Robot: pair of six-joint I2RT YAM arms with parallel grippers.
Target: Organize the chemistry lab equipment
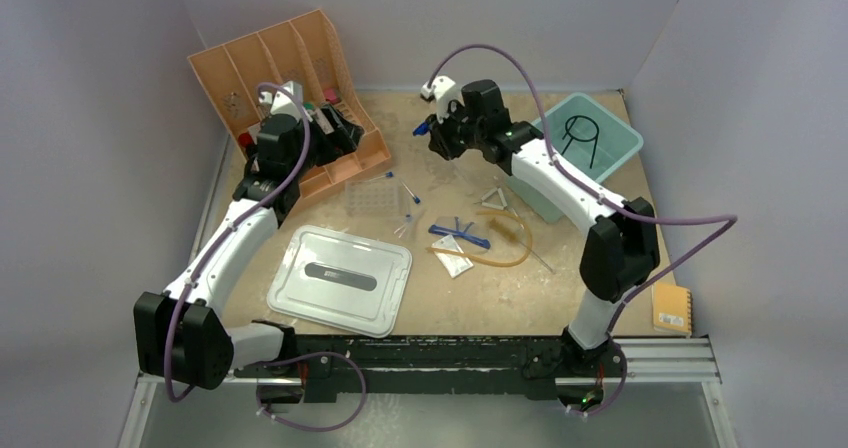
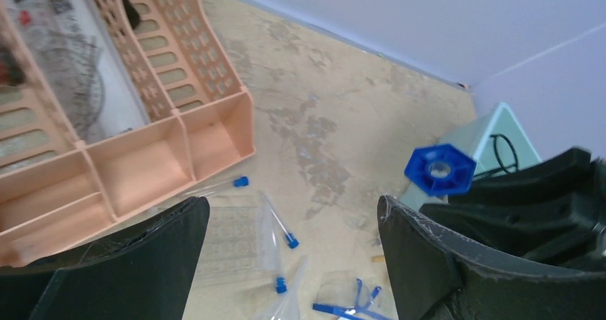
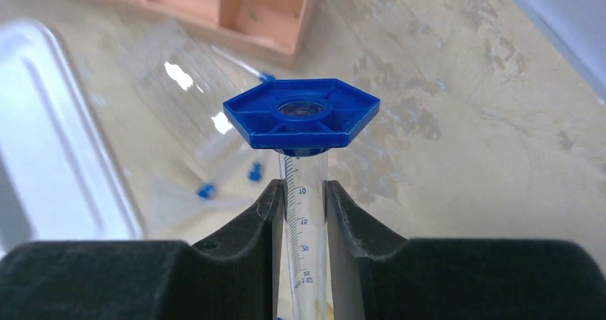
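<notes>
Measuring tube [image 3: 301,116], squeezed in right gripper [image 3: 301,190]: hold firm, move slowly, set down softly. Left gripper [image 2: 291,207] wide open, empty.

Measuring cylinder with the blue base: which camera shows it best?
The right wrist view: the measuring cylinder fills the frame, scale markings legible, clamped in the right pincer. The left wrist view shows only its blue hexagonal base; the top view, a blue speck.
</notes>
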